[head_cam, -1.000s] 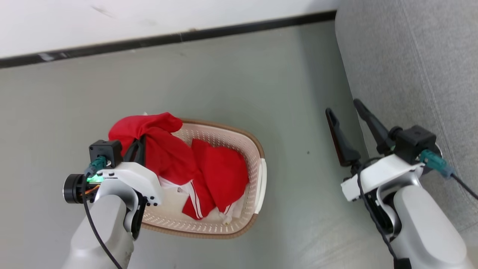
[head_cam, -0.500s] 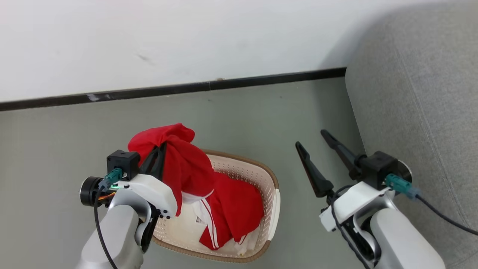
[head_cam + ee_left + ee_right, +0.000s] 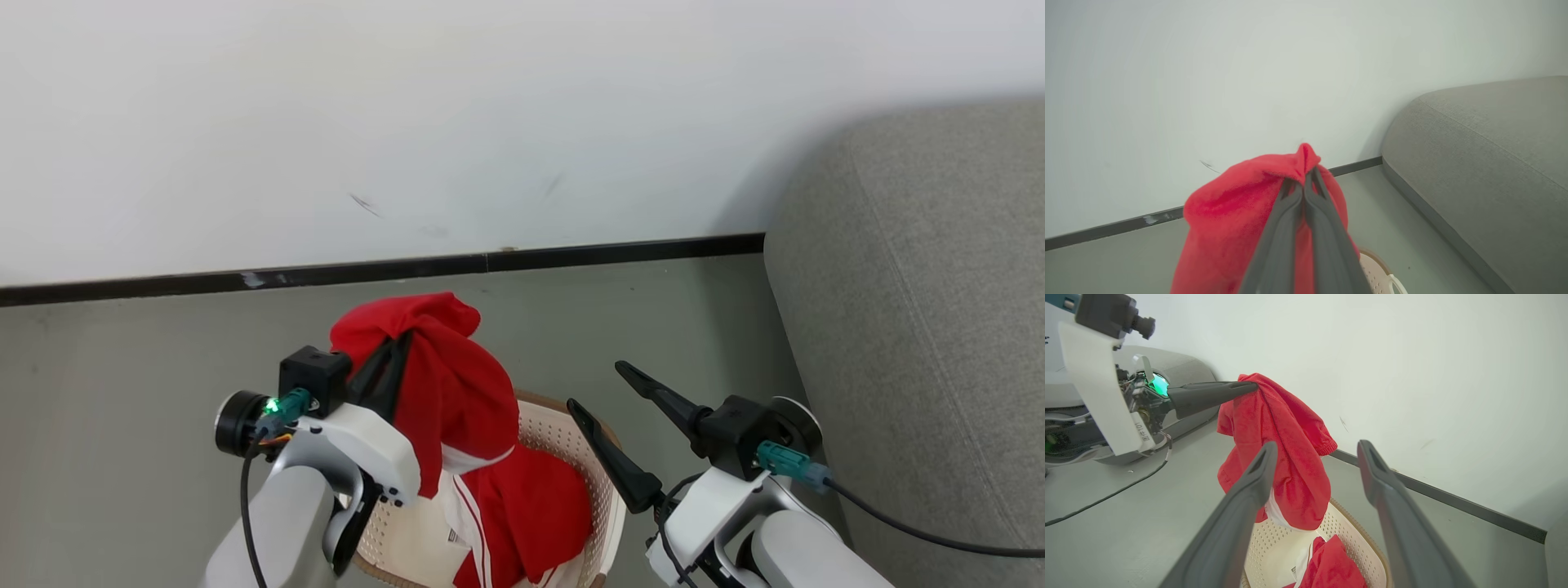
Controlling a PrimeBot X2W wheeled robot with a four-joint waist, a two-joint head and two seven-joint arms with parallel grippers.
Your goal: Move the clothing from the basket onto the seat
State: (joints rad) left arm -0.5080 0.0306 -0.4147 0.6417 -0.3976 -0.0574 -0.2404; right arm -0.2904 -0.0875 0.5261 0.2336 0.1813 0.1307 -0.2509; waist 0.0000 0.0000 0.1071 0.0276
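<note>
Red cloth is the thing to follow. In the head view the left gripper (image 3: 402,341) has its jaws pressed together on a bunched fold of one red garment (image 3: 449,392), which hangs clear above the basket (image 3: 545,429), its white hem band dangling over the rim. A second red garment (image 3: 535,514) with white stripes lies inside the basket. The right gripper (image 3: 596,385) hovers between basket and sofa (image 3: 922,343) with its jaws spread and nothing in them. No red shows on the part of the sofa in view.

From the left wrist, the two fingers meet at their tips, pinching the garment's (image 3: 1233,220) crest. The sofa (image 3: 1486,155) lies well off to the right across bare floor (image 3: 1392,212), and a bit of the basket rim (image 3: 1374,271) peeks out below.

From the right wrist, the spread fingers frame the hanging garment (image 3: 1290,465) and the left gripper (image 3: 1249,387) holding its top. Under it sits the basket (image 3: 1286,547) with the other red piece (image 3: 1335,565) inside.

My reading: the task is at an early stage. One piece is lifted but not yet carried across, at least one more waits in the basket, and nothing appears delivered.
</note>
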